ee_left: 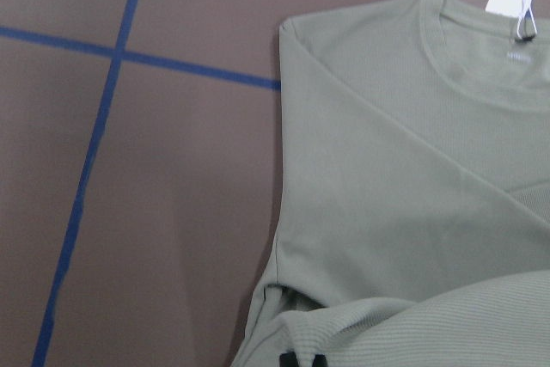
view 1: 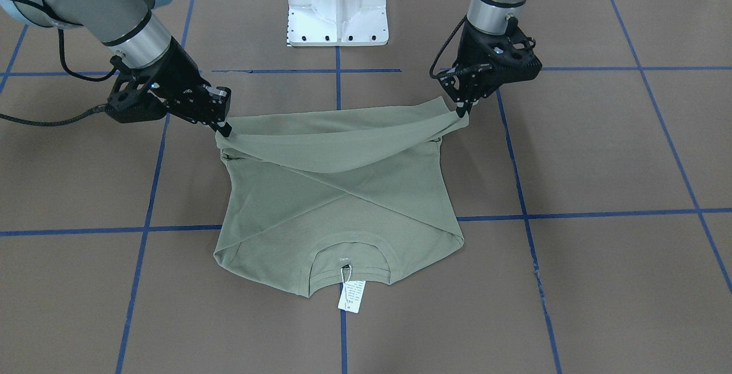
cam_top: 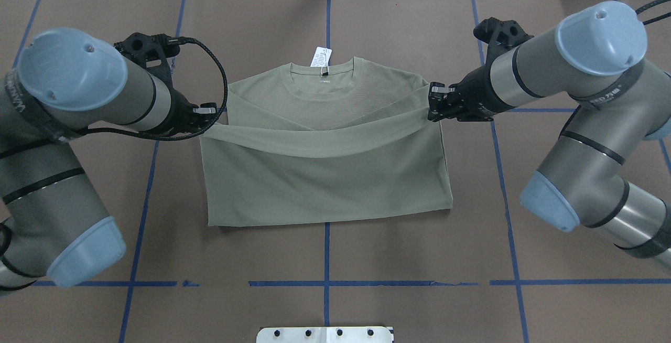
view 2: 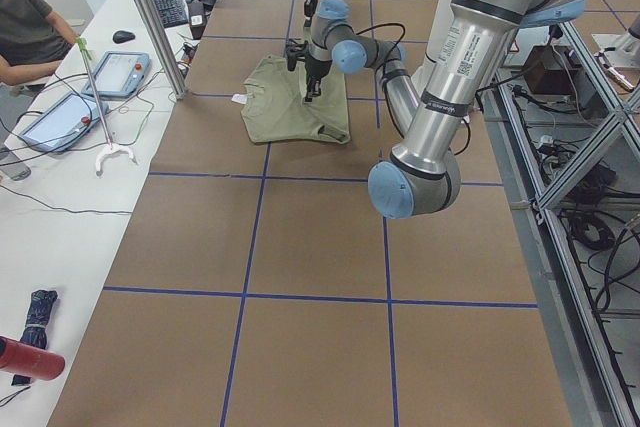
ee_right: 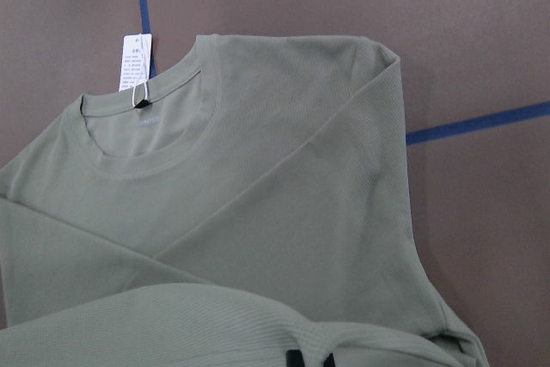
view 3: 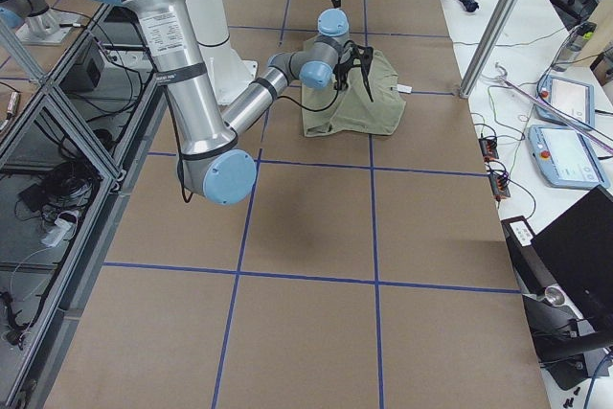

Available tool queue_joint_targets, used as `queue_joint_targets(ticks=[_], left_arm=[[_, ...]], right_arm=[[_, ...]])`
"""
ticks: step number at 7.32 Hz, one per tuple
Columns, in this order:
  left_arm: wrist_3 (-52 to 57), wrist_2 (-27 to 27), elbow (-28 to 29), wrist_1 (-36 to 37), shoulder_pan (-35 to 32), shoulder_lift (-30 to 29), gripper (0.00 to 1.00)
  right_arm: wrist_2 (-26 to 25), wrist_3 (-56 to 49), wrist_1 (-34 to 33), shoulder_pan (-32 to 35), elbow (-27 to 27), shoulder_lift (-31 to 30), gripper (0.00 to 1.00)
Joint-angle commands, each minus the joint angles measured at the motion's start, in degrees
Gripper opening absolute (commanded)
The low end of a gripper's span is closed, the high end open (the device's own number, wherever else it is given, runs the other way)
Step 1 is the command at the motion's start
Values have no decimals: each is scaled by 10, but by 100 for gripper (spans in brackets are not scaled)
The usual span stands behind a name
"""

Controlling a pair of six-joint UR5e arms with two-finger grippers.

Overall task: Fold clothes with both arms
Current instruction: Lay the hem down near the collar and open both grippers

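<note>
No wording is legible. The white hang tag (ee_right: 135, 60), at the collar of the shirt (ee_right: 258, 195) well ahead of both jaws, carries print too small to read; the neck label (ee_right: 148, 120) beside it is blurred.

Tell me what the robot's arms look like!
The left arm and right arm are fat silver-grey tubes with light blue round caps at the joints. Each ends in black jaws on a black frame with holes. A black braided cable loops beside the left one, and dark rings mark the tubes.

Bare table (cam_top: 393, 259) rings the shirt (cam_top: 325, 185); the white pedestal (view 1: 337, 14) stands on the robot's side.
</note>
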Motion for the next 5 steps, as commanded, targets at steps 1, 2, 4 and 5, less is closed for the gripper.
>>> queue_joint_targets(ticks=[1,2,4,5], left_arm=[[4,1,117,-105,-24,-17,0],[4,2,161,-155,-33,-18,0],[9,3,214,-199,-49,-21,0],[28,3,229,-199,-52,-30,0]], right_arm=[[-1,-10,0,29,-94,64,0],[-10,-10,0,32,-140,95,0],[-31,-10,1,34,-196,116,0],[-34,-10,1,39,-201,116,0]])
